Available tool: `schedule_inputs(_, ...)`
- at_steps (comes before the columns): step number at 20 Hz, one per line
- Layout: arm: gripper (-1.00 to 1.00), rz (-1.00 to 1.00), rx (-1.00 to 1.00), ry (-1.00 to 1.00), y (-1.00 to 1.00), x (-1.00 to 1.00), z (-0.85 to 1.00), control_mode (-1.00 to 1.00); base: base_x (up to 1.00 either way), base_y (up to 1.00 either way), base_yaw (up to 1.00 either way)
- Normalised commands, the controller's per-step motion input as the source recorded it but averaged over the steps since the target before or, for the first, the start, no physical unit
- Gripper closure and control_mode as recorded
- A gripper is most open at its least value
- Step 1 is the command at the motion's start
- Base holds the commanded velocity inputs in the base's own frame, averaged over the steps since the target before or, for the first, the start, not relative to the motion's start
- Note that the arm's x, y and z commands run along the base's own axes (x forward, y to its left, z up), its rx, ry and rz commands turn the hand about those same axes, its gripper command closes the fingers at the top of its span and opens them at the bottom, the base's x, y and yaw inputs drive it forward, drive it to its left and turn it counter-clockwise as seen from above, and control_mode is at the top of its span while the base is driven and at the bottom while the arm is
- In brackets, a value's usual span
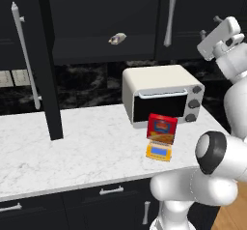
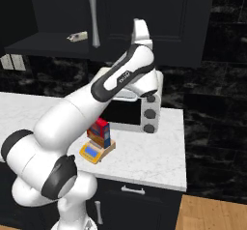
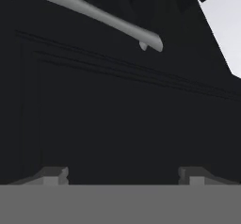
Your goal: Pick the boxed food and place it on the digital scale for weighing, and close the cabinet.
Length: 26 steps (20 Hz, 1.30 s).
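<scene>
The red boxed food (image 1: 161, 128) (image 2: 99, 132) stands upright on the orange-yellow digital scale (image 1: 159, 152) (image 2: 95, 152), in front of the toaster oven. The black cabinet (image 1: 96, 11) has its left door (image 1: 48, 64) swung out over the counter, with its bar handle (image 1: 24, 55) showing; its right door (image 1: 193, 11) is shut. My gripper (image 1: 210, 26) (image 3: 122, 176) is raised high at the right, close to the shut right door (image 3: 117, 115) and to the right of its silver handle (image 3: 94, 13). Its fingertips (image 3: 55, 175) stand wide apart, with nothing between them.
A white toaster oven (image 1: 161, 96) (image 2: 140, 106) sits at the back of the marble counter (image 1: 72, 147). A small grey-white packet (image 1: 117, 38) (image 2: 77, 36) lies on the open cabinet's shelf. Black drawers (image 1: 111, 191) run below the counter. The counter ends at the right (image 2: 181, 176).
</scene>
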Motion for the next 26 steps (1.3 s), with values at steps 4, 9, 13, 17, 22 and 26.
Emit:
schedule_inputs(4,-1.0,0.02,0.03,0.0,0.02,0.92,-0.38,-1.0,0.0,0.0,0.0)
schedule_inputs(9,-1.0,0.01,0.0,-0.02,0.04,0.63,-0.15,-1.0,0.0,0.0,0.0)
schedule_inputs(13,-1.0,0.0,0.08,-0.25,0.24,-0.95,-0.14,-1.0,0.0,0.0,0.0)
schedule_inputs(17,-1.0,0.0,0.06,-0.5,0.36,-1.0,-0.53,-1.0,0.0,0.0,0.0)
schedule_inputs(22,-1.0,-0.02,0.01,-0.56,0.57,-0.97,-0.33,-1.0,0.0,0.0,0.0)
schedule_inputs(26,-1.0,-0.04,-0.08,-0.4,0.72,-0.37,-0.16,-1.0,0.0,0.0,0.0)
